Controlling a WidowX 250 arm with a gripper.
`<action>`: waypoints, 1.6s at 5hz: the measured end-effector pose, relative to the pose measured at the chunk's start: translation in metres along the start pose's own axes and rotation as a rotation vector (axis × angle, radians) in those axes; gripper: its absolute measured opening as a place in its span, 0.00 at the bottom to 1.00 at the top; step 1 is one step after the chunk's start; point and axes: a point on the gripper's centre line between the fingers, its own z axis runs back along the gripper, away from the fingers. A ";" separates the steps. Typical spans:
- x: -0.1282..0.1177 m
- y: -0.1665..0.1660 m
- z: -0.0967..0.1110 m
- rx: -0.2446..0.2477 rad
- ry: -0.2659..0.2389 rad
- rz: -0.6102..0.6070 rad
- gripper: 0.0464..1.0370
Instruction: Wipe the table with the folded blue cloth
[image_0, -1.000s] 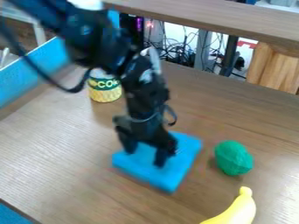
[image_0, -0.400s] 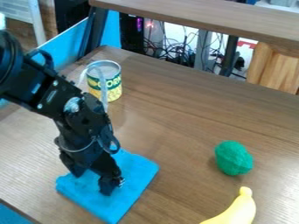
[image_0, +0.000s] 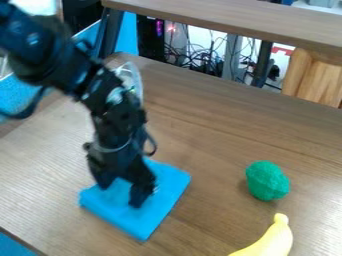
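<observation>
Lying nearest, right of the blue cloth (image_0: 168, 184), a yellow banana (image_0: 272, 241), apart from the handling. Next, cloth flat on the table (image_0: 220, 125), with the black gripper (image_0: 120, 192) down on top, fingers parted, nothing visibly pinched. Probably midway: contact made, final placing and lifting clear left. Farther back, right of the cloth, a green ball (image_0: 267, 180), likewise apart.

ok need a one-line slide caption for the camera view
Black robot tool, fingers apart, at a blue cloth on a wooden table, with a green object and yellow banana nearby.
</observation>
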 end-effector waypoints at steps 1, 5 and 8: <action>0.032 -0.004 -0.006 -0.018 0.003 0.063 0.96; 0.106 -0.019 0.005 -0.058 -0.064 0.125 0.96; 0.004 -0.025 0.025 -0.070 0.000 0.055 0.96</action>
